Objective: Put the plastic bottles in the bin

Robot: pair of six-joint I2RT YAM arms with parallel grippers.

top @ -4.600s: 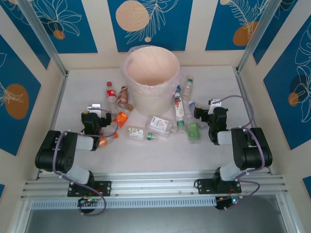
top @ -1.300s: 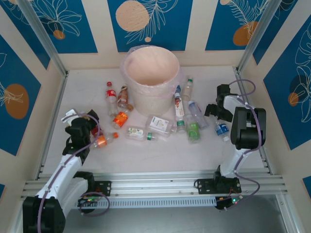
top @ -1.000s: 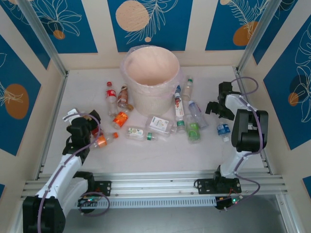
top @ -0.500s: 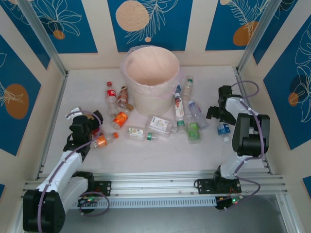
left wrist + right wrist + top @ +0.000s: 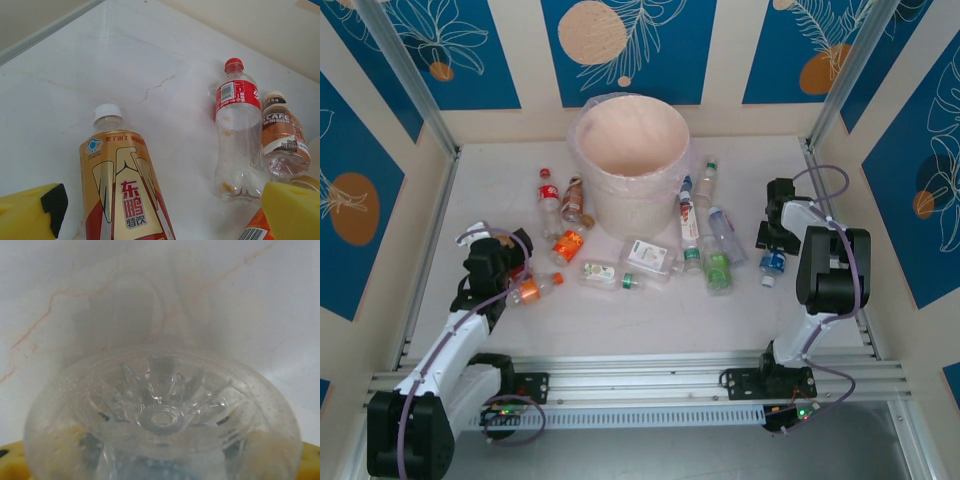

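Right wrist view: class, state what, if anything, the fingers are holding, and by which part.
A clear plastic bottle, apparently gripped at its base end, with the yellow fingers on either side of it.

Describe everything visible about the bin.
The bin is a large round bucket, pale cream, looking like plastic, widening to its rim, where a thin pinkish translucent liner folds over. It stands upright at the far middle of the table, mouth open, no bottles visible inside. A brown-labelled bottle lies close by its left side.
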